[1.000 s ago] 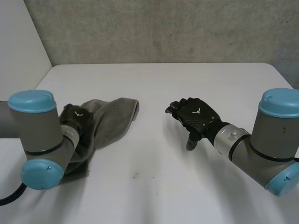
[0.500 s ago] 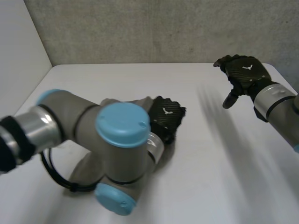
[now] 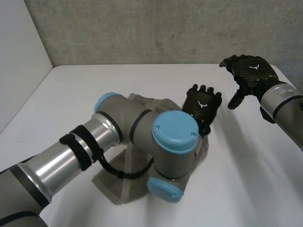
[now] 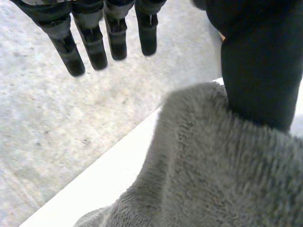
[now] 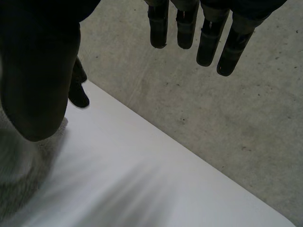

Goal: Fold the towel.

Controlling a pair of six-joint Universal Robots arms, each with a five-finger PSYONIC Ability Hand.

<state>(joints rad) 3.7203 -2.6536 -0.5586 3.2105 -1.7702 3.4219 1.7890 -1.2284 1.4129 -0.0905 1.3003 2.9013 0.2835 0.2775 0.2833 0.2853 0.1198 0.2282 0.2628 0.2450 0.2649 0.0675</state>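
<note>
Towel (image 3: pixel 124 191): grey and rumpled, lying mid-table on the white table (image 3: pixel 90 80), partly under the left arm (image 3: pixel 118 130); no neat fold visible.
Left hand (image 3: pixel 202 105): at the towel's far right edge; fingers straight, cloth lies against the thumb, no pinch seen.
Right hand (image 3: pixel 248 71): raised at far right, well apart from the towel; fingers spread, empty.
Progress: looks mid-fold; layering, aligning and flattening are left.

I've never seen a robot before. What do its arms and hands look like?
The left arm and right arm are grey tubes with silvery metal sections, and the left arm's joints carry round light-blue caps. The left hand and right hand are black and glove-like, each with a white emblem on its back.
</note>
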